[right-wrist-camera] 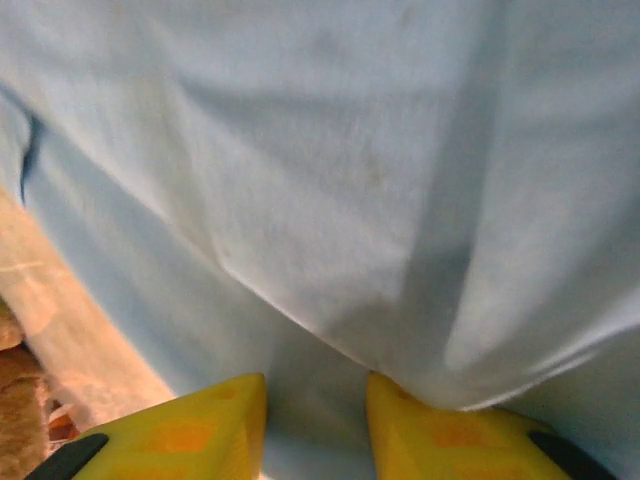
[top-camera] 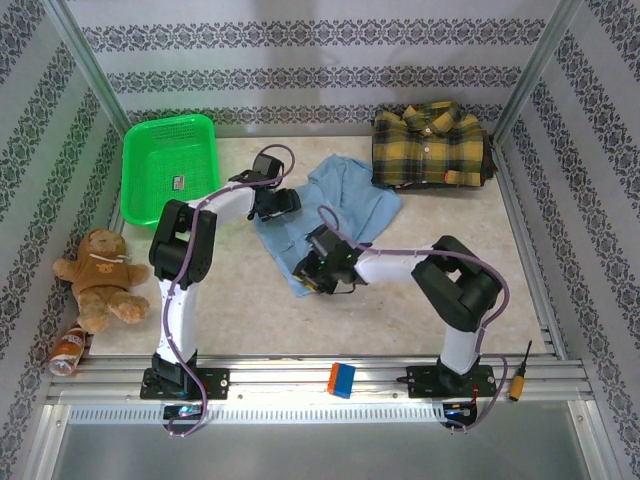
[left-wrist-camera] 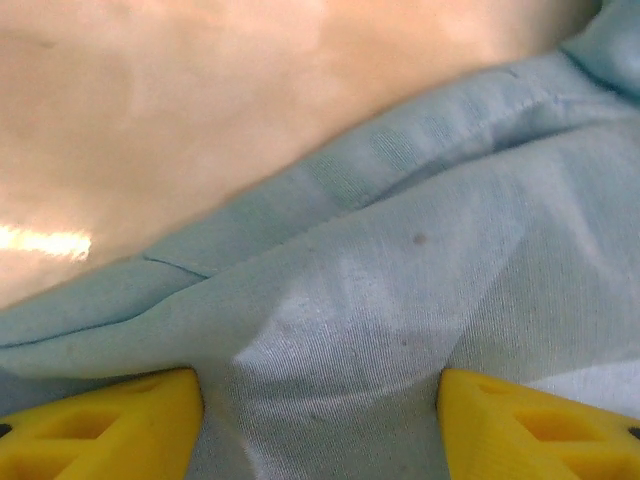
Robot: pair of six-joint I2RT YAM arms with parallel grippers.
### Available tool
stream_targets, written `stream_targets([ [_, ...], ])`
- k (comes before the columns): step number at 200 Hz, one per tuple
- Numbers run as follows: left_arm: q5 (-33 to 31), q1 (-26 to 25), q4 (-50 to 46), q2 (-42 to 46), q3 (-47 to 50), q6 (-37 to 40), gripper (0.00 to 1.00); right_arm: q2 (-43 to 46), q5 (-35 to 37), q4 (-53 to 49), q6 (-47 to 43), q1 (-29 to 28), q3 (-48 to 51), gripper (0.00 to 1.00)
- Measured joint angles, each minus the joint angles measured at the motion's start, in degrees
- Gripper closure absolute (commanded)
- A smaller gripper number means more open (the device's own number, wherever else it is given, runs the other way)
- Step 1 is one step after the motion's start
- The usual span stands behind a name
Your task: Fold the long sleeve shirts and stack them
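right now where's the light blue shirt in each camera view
top external: light blue shirt mid-table, below-left of the plaid shirt
left wrist: light blue shirt across the lower right
right wrist: light blue shirt across the top and right
shared landmark: beige tabletop beside it

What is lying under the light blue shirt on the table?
Beige table shows around the light blue shirt. What lies beneath the cloth is covered and cannot be seen.
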State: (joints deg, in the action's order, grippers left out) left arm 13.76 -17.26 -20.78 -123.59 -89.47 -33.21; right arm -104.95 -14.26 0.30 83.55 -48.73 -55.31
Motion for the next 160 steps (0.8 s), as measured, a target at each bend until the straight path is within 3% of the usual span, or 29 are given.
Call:
stream_targets([
  [44,2.99,2.47,0.42,0.37,0.17,4.79,0.28,-1.66,4.92,2.8,15.67,-7.1,-5.68,0.53],
  [89,2.01,9.97,-1.03,13.09,5.57,2.86,0.22,0.31,4.57,0.63,15.69,-5.6,-11.8,0.48],
  [122,1.38,11.47,0.17,32.22,13.77,-3.34,0.21,2.01,-0.42,-8.59,2.62,3.76,-18.69,0.46],
  [141,1.68,10.64,2.45,42.71,23.93,-9.07,0.22,-0.57,-2.95,-20.65,-12.81,9.73,-30.69,0.46],
  [160,2.58,9.62,4.02,48.57,35.06,-14.75,0.32,-4.7,-3.63,-30.36,-28.65,13.75,-43.63,0.47],
])
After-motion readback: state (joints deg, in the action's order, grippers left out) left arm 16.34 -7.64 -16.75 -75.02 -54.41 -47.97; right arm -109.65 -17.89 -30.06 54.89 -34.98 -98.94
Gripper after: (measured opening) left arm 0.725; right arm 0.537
